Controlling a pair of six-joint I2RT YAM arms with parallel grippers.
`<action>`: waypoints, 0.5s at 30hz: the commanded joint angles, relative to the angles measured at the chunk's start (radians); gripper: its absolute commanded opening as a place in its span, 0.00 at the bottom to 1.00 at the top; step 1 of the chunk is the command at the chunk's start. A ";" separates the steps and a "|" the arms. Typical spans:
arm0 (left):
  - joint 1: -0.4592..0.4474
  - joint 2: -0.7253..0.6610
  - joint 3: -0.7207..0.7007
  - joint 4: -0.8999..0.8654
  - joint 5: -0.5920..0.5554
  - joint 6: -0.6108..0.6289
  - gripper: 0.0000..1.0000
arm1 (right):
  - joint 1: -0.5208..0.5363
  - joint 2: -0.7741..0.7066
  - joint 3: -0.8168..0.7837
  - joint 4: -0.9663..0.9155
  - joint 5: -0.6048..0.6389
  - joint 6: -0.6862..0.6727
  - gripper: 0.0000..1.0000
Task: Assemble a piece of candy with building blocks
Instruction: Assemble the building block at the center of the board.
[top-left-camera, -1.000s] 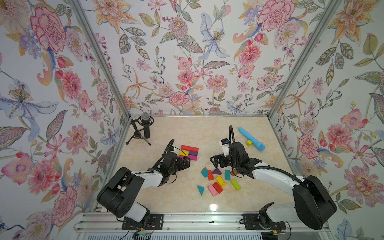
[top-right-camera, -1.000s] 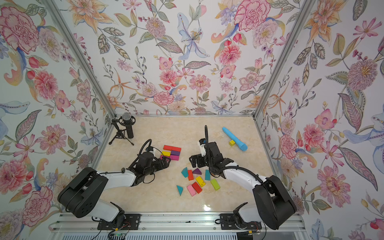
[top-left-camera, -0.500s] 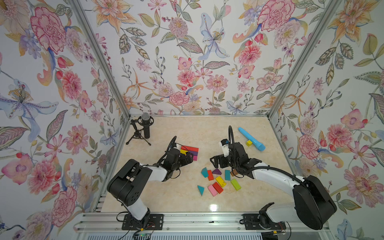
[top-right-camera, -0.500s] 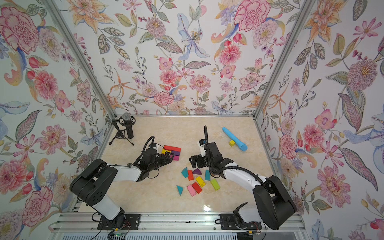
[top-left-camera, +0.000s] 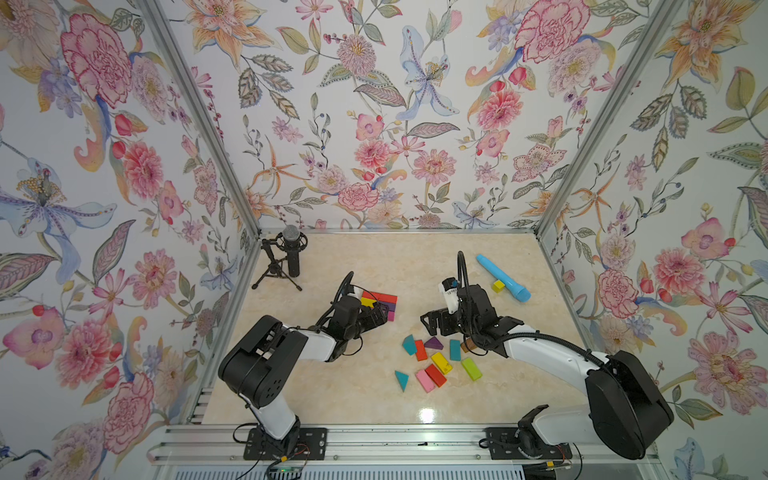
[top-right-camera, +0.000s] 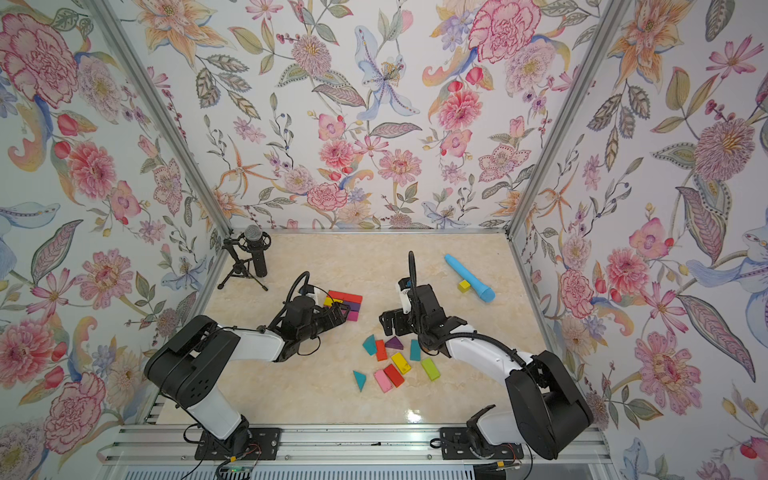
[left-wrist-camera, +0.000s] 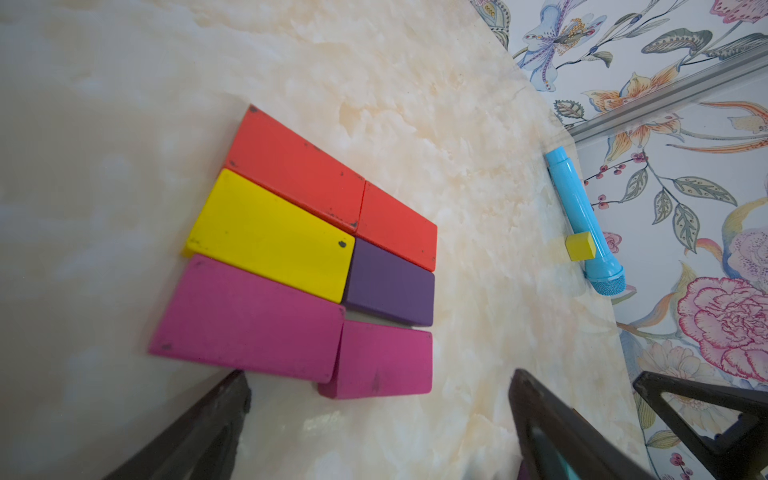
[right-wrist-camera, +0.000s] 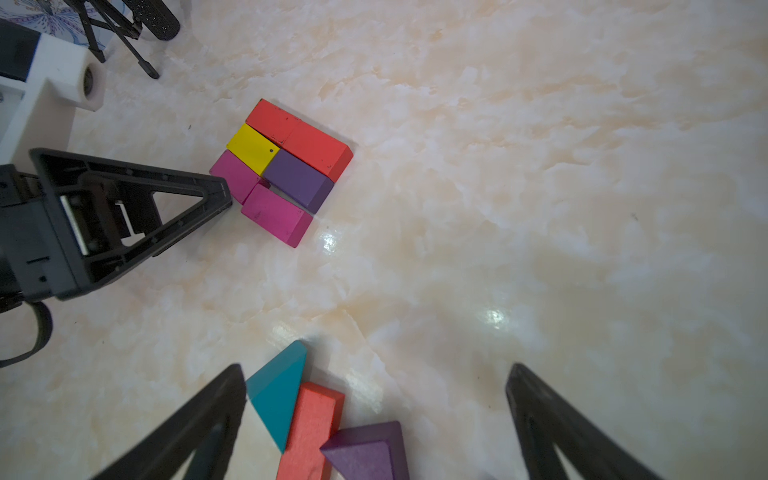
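Several flat building blocks lie joined in a rectangle (top-left-camera: 381, 305) (top-right-camera: 348, 304): two red, a yellow (left-wrist-camera: 270, 237), a purple (left-wrist-camera: 390, 282) and two magenta bricks (right-wrist-camera: 276, 214). My left gripper (top-left-camera: 376, 316) (left-wrist-camera: 377, 376) is open and empty, with its fingertips at the rectangle's magenta edge. Loose blocks lie in the front middle: a teal wedge (top-left-camera: 409, 345), a red brick (right-wrist-camera: 309, 428), a purple wedge (right-wrist-camera: 365, 453), and yellow, green, pink and teal pieces (top-left-camera: 441, 362). My right gripper (top-left-camera: 432, 326) (right-wrist-camera: 376, 368) is open and empty, just beyond the teal wedge.
A long light-blue tube (top-left-camera: 503, 277) lies at the back right with a small yellow cube (top-left-camera: 498, 286) against it. A microphone on a tripod (top-left-camera: 291, 253) stands in the back left corner. Floral walls close in three sides of the table.
My left gripper has moved right and away from the front edge, up to the joined bricks. The right arm has not moved.
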 joint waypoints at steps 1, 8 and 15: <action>-0.011 0.031 0.004 -0.005 0.016 -0.031 0.99 | -0.003 -0.024 0.009 -0.010 0.010 -0.008 1.00; -0.025 -0.057 -0.005 -0.095 0.013 0.003 0.99 | -0.004 -0.035 0.006 -0.012 0.012 -0.008 1.00; -0.108 -0.090 -0.007 -0.131 -0.033 -0.042 0.99 | -0.005 -0.047 -0.009 -0.012 0.012 -0.005 1.00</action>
